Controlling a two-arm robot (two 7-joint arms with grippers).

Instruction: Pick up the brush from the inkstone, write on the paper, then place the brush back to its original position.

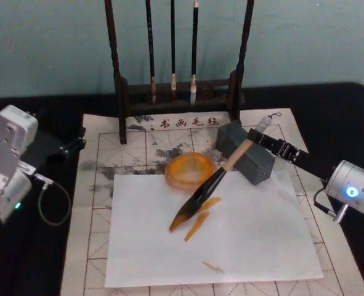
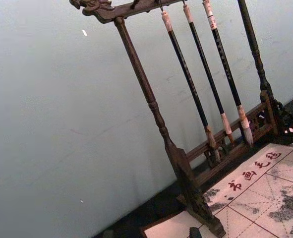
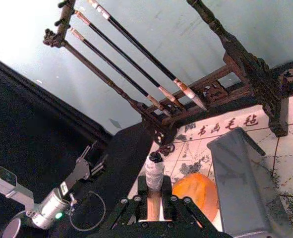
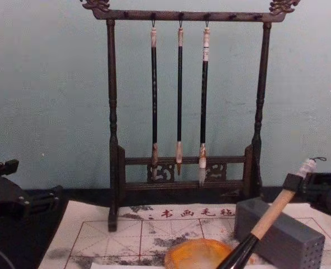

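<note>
The right hand (image 1: 254,139) is clamped on the brush (image 1: 222,176) high on its pale handle, just below the white end cap. The brush slants down from there across the corner of the grey inkstone (image 1: 246,157). Its dark tip is at a plain white sheet (image 1: 255,240), beside amber strokes. That sheet lies on the gridded paper (image 1: 98,228), whose red heading reads 书画毛毡. The left hand (image 1: 68,145) is parked at the desk's left side; it is open.

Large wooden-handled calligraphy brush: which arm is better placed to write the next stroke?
Right. The right gripper holds the large wooden-handled brush, tuft over the white sheet; left gripper parked aside.
</note>
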